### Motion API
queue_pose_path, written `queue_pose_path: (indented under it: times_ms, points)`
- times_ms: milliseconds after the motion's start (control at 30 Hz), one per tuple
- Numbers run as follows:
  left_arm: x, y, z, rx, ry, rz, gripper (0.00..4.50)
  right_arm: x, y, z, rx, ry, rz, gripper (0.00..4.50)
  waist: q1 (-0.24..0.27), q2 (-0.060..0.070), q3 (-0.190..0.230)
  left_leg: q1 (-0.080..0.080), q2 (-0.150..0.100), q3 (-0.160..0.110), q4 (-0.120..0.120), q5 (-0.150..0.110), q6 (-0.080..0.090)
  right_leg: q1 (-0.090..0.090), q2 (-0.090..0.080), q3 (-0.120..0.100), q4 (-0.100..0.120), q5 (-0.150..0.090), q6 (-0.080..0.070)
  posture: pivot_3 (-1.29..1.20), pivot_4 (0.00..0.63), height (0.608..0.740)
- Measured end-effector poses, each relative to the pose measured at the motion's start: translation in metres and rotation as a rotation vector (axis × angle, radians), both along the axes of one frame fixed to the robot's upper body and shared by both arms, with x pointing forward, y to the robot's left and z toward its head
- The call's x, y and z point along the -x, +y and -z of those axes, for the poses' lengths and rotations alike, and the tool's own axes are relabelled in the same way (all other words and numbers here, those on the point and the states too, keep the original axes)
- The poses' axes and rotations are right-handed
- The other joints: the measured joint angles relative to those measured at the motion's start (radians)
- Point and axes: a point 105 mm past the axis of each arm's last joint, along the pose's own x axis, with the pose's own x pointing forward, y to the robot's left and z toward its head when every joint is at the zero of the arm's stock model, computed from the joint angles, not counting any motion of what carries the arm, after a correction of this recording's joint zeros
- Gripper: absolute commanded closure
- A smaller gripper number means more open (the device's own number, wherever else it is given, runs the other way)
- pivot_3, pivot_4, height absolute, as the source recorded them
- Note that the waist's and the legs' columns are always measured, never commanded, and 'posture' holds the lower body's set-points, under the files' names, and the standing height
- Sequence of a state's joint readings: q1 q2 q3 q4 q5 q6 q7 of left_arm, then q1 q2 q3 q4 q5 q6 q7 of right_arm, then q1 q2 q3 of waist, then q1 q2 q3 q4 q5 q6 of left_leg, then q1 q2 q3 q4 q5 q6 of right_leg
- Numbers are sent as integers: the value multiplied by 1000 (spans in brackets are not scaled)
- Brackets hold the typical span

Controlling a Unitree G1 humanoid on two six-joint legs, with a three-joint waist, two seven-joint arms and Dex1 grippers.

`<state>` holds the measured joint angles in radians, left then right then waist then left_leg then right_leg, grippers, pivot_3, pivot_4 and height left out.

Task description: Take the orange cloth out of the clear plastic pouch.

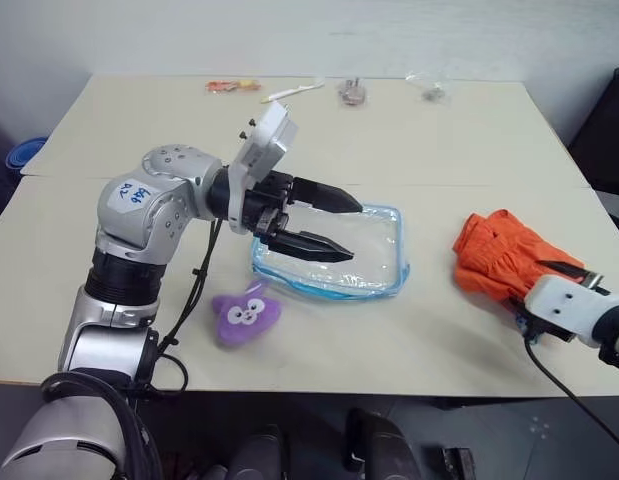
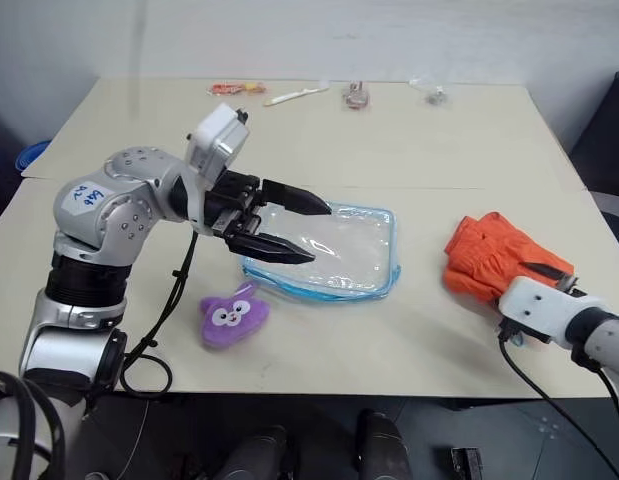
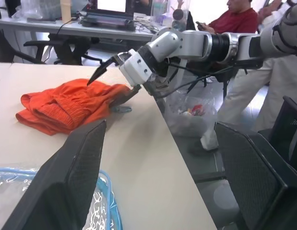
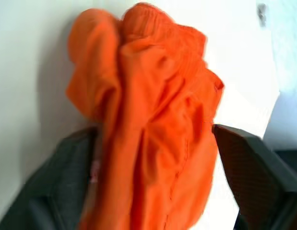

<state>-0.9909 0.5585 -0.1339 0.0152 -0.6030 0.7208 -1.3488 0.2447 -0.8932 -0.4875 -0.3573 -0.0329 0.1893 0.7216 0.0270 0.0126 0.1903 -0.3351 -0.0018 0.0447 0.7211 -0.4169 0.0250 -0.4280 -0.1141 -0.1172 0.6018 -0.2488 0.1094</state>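
lying crumpled near the right edge of the beige table (image 1: 409,130), the bright orange cloth (image 1: 499,255) is already out, the right gripper (image 4: 153,158) spread around it. the clear plastic pouch with blue edging (image 1: 374,250) sits mid-table, empty, under the open left gripper (image 1: 334,225).

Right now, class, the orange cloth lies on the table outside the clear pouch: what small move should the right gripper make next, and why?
Probably draw the right gripper straight back from the orange cloth. The cloth lies on the table, apart from the clear plastic pouch, and the jaws stand open around its edge, so nothing is left to carry. The left gripper, open over the pouch, can wait.
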Motion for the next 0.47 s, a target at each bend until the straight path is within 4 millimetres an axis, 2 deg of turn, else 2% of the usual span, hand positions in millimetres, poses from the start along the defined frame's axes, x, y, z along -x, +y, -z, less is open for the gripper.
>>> queue_pose_path:
  times_ms: [100, 267, 367, 467]
  points:
    - [-1, 9, 1, -8, 4, -6, 696, 19, -3, -14, -204, 6, 71, 30, 1, 1, 0, 0, -1, -1, 0, 0, 0, 0, 0, 0, 0, 0, 0, 0, 150, 740]
    - [-9, 27, 1, -14, -19, -34, 696, 84, -28, -44, -534, 45, 246, 30, 13, 0, 0, 0, -2, -1, 0, -1, 1, 1, 0, 0, -1, 0, 0, 0, 150, 740]
    - [-11, 29, 4, -23, -36, -27, 696, 112, -32, -44, -656, 93, 307, 30, 16, 0, 0, 1, -2, 0, 0, -1, 2, 2, -1, 1, -1, 0, 0, 0, 150, 740]
    - [-16, 32, 7, -28, -28, -46, 696, 131, -25, -31, -730, 197, 326, 30, 15, 0, 0, 1, -2, 1, -1, -1, 2, 1, 0, 2, -1, 0, 0, 0, 150, 740]
